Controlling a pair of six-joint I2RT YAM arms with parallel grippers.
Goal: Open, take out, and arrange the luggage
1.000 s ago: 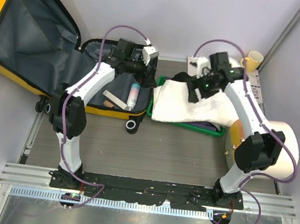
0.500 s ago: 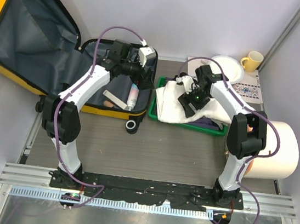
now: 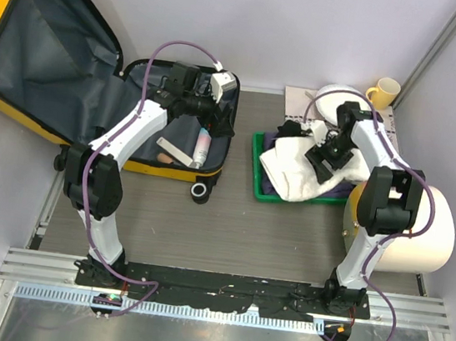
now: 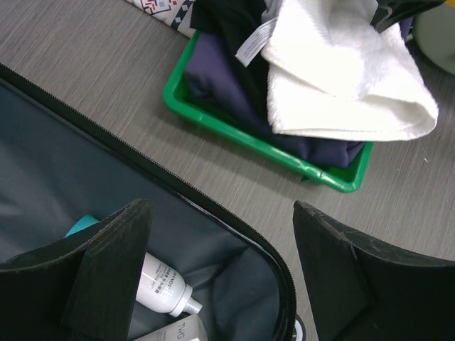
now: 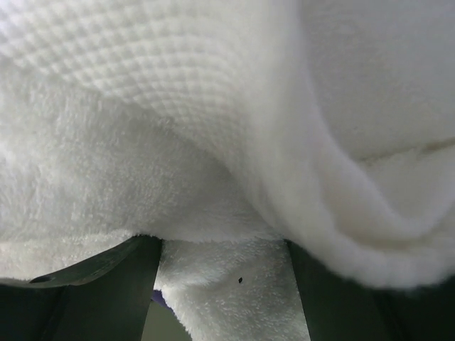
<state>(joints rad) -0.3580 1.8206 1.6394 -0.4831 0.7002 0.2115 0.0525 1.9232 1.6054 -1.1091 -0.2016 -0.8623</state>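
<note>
The yellow luggage lies open at the left, its lid leaning on the wall and its base flat on the table. My left gripper hovers over the base's right end, open and empty. In the left wrist view its fingers stand wide apart above the grey lining, a white bottle and a grey box. My right gripper is down on a white towel in the green tray. In the right wrist view the fingers stand apart with a towel fold between them.
The tray also holds dark clothes under the towel. A large cream cylinder lies at the right. A yellow mug, a white plate and a patterned mat sit at the back right.
My right gripper has swung to the right, bunching the towel toward the tray's right side. The green tray has slid right with it. My left gripper has barely moved.
</note>
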